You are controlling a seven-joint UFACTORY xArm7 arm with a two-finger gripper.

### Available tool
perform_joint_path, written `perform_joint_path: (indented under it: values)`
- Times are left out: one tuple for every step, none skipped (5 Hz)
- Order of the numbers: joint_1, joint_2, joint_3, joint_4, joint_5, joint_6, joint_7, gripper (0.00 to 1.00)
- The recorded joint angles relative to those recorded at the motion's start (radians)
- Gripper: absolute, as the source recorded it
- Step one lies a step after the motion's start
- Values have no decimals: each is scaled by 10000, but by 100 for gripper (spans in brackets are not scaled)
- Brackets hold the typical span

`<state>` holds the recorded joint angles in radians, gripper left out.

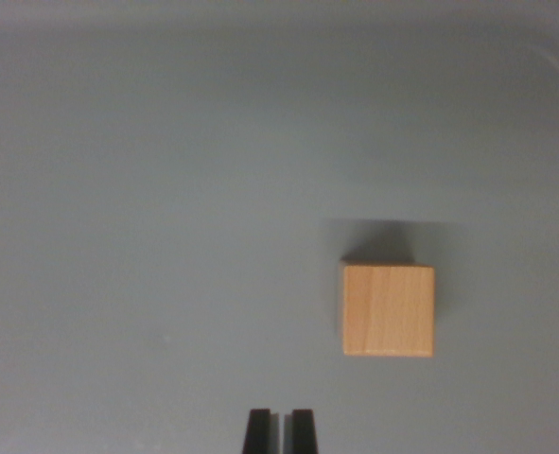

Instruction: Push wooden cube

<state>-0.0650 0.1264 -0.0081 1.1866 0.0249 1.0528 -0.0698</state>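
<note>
wrist view, single frame. gripper [280, 430] enters from the bottom edge, midway between left and right. only the two dark fingertips [258, 431] show, side by side and upright, tips pointing toward the top of the view. jaws stand nearly together, a thin sliver of gap between them, nothing held there. rest of the arm is out of frame.

One wooden cube [389, 310], one gripper [280, 430] with two dark fingertips [257, 430], one grey tabletop [147, 236].
</note>
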Motion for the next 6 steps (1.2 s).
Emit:
perform_joint_path:
  values:
    - [0, 0, 0, 0, 0, 0, 0, 0]
    - [-57, 158, -55, -367, 8, -493, -103, 0]
    - [-57, 158, -55, -367, 8, -493, -103, 0]
    - [-107, 299, -105, -693, 14, -932, -194, 0]
    - [-107, 299, -105, -693, 14, -932, -194, 0]
    - [-159, 443, -155, -1027, 21, -1381, -288, 0]
